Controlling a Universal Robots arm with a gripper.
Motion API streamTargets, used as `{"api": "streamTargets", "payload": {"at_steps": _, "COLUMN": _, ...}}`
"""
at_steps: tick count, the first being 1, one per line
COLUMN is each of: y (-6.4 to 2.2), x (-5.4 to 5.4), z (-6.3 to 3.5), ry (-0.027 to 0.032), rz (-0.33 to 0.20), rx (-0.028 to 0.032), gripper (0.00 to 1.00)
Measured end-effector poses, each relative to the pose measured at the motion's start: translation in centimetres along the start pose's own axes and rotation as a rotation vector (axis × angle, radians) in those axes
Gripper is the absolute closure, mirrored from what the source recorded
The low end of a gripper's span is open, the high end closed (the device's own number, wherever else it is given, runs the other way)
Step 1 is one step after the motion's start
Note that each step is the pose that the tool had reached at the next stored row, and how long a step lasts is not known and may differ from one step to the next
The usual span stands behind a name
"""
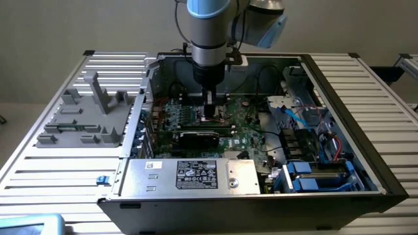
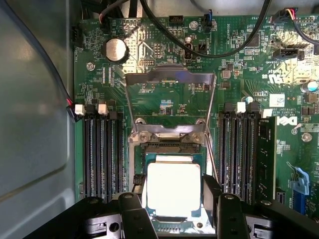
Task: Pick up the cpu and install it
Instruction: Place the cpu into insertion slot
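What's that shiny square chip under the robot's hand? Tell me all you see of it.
The cpu is a small flat square with a bright silvery metal top and a thin greenish rim. It lies level over the open socket on the green motherboard, its retaining frame swung back. The hand grips it by two opposite edges.

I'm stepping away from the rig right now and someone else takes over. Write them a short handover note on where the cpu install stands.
The gripper is down inside the open computer case, closed on two sides of the cpu as far as the wrist view shows.
The cpu sits at the socket on the motherboard; whether it is fully seated cannot be told.
The load plate is swung up, open.
Done: cpu picked up and brought to the socket.
Left: cpu not yet released, load plate not yet closed.
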State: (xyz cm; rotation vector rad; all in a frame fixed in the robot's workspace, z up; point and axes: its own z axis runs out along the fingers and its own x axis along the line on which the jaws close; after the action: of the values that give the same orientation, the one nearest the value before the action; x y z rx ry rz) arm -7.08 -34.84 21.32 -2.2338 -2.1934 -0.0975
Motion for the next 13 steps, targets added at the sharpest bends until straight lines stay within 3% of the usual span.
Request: {"api": "streamTargets", "payload": {"at_steps": 13, "y": -0.02, "x": 0.06, "z": 0.64, "ry": -0.0004, "rz": 0.000, "rx": 0.0002, "gripper": 0.46}}
